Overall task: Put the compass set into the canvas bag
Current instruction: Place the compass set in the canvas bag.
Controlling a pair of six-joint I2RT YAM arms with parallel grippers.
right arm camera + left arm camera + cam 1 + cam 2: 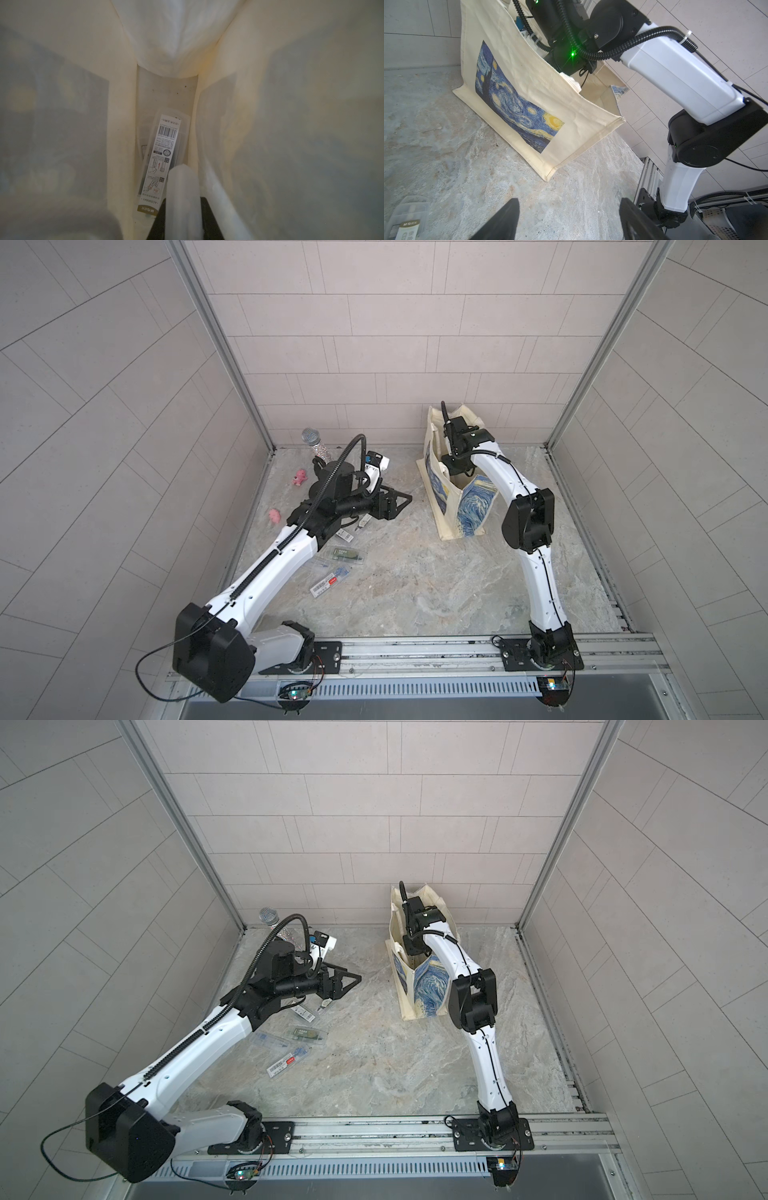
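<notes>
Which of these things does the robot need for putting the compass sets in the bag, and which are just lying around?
For the job:
canvas bag
right pincer, shut on a clear compass case
labelled compass case on the bag's bottom
loose compass cases on the table

Just lying about:
microphone
pink toys

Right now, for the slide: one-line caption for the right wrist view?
Inside the canvas bag, the right pincer grips a clear case over a labelled compass set lying on the bag's floor.
</notes>
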